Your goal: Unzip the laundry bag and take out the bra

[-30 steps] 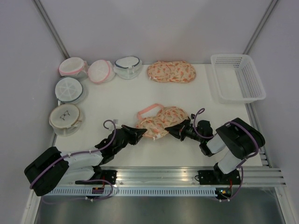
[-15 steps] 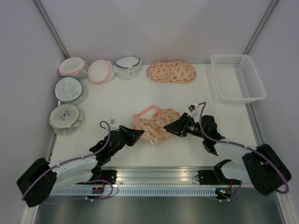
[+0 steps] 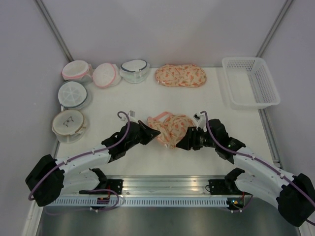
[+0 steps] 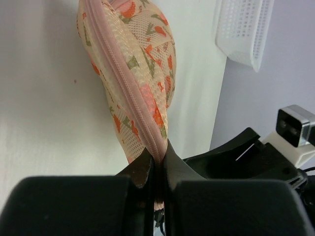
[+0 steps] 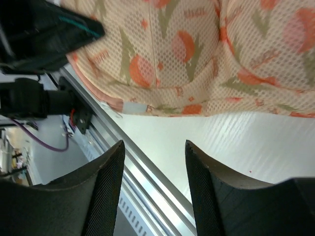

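Pink zip seam [image 4: 129, 93] of laundry bag [image 3: 170, 129] pinched by closed left tool [image 4: 157, 162]; right tool [image 5: 153, 147] part open, nothing held. Risk: seam lost if bag dragged unbraced.

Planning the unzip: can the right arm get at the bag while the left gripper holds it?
Probably yes. The right gripper is open at the near edge of the bag, with nothing between them. The left gripper is shut on the zip seam at the left end, leaving this side free.
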Controlling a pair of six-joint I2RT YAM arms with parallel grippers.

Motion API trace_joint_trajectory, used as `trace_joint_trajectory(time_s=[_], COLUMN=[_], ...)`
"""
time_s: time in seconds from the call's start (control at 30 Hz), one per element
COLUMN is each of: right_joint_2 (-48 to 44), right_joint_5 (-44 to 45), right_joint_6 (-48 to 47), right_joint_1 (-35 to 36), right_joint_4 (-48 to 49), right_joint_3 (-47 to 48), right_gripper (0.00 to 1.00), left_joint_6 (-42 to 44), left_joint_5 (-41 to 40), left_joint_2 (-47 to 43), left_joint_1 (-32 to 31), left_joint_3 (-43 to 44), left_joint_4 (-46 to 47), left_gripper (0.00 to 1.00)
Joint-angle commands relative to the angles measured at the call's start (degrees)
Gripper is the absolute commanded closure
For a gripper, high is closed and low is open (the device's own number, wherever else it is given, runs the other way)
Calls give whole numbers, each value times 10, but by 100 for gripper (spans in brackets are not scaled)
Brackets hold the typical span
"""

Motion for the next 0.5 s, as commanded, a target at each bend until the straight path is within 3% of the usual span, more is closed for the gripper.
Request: trace_joint_trajectory(time_s=[0.0,0.47], right_joint_2=[-13,29], right_joint_5=[31,70], right_joint_6=[-52,-35], right_joint_1=[28,108], right_joint_4=[-64,-22], right_joint_3=[31,41], right_gripper=[43,48], left_joint_6=[71,59], left_joint_5=[24,39], left_joint_2=[26,119], left_joint_1=[-8,-46], left_joint_3=[49,118], left_joint_4=[-48,-48], left_gripper=[98,98])
